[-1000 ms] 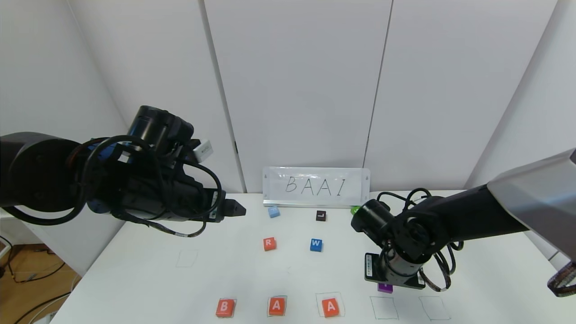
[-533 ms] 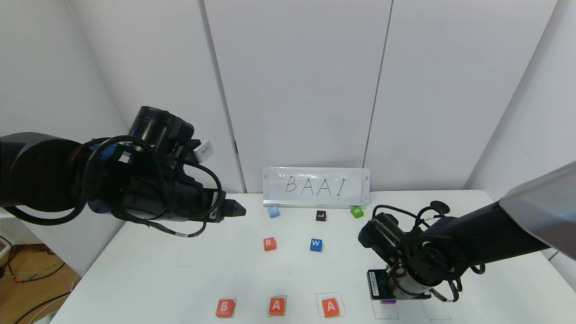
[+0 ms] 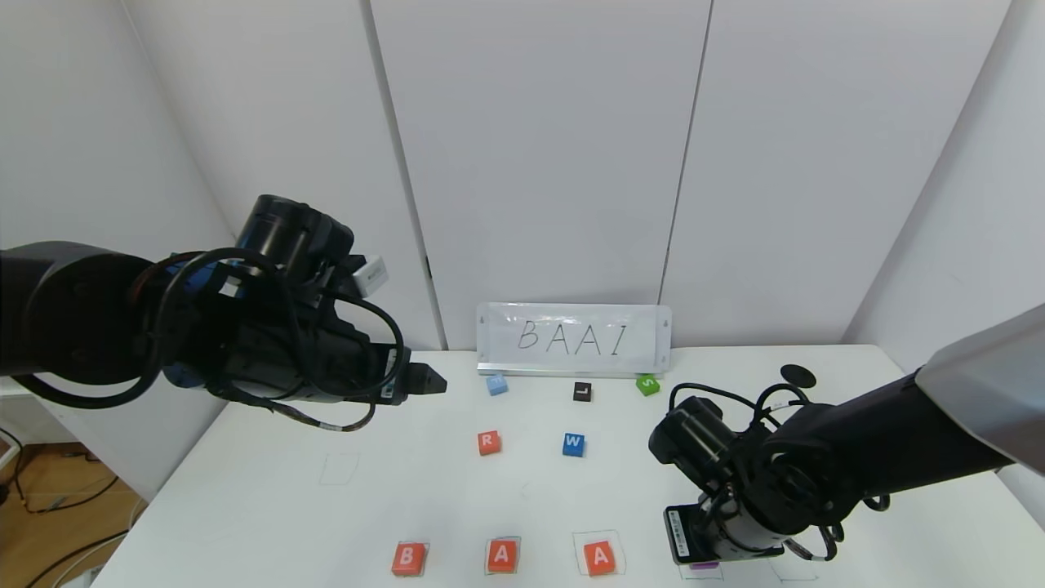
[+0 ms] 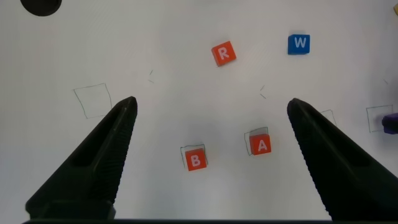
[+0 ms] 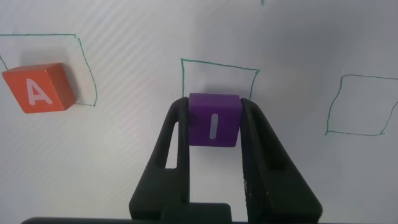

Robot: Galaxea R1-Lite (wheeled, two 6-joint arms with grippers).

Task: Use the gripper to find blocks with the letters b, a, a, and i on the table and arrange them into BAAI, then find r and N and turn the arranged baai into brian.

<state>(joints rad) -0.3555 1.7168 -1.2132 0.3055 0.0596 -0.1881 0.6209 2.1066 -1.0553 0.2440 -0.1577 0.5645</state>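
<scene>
Placement of the I. The right gripper point(image 5: 214, 127), at the head view's lower right, clamps the purple I block point(image 5: 214, 119) over a green outline point(image 5: 219, 64). Good practice: centre it inside, lower flat, then release. The left gripper point(image 4: 208, 121) hangs wide, upper left.

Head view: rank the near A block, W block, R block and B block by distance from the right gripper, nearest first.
From the right gripper, shut on the purple I block:
1. The A block, beside it in the front row, toward the robot's left.
2. The W block, farther back on the table.
3. The R block and the B block, both farther left: too close to call.
</scene>
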